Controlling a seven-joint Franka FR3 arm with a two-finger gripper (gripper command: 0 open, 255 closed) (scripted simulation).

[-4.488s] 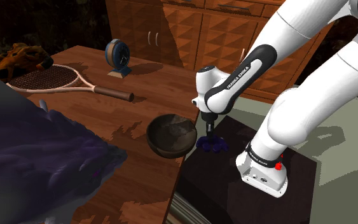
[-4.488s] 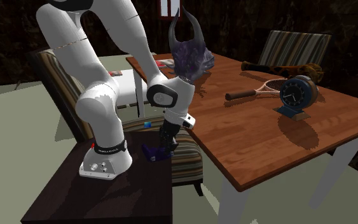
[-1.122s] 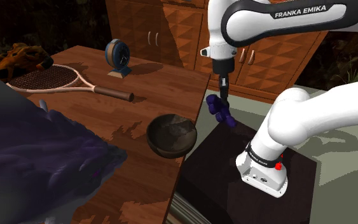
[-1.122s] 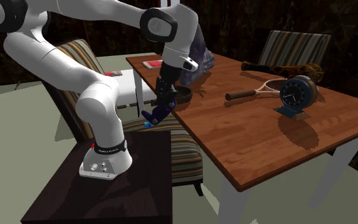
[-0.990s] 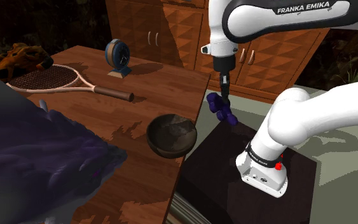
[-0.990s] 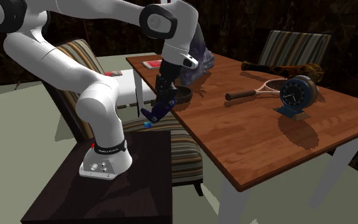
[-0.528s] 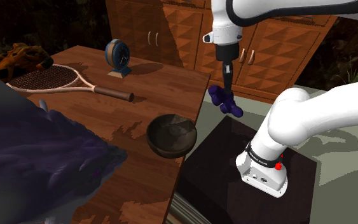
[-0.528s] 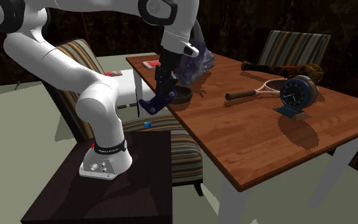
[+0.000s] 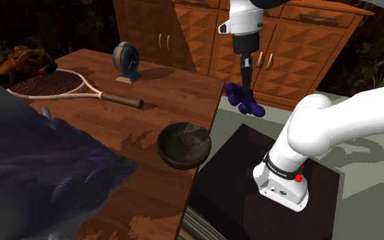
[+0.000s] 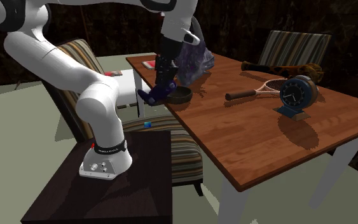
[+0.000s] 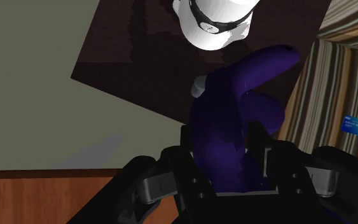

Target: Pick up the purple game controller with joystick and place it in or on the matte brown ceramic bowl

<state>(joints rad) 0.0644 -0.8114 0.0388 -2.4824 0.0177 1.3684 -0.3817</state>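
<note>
One purple controller (image 9: 245, 101) clamped between the fingers (image 11: 185, 149), one dark bowl (image 9: 183, 144) on the desk (image 9: 149, 95) — arm high, gripper (image 9: 246, 86) pointing down beside the desk's edge.

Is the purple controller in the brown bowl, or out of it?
Out. The gripper is shut on the controller, holding it in the air beside the table edge; the bowl on the table is empty.
</note>
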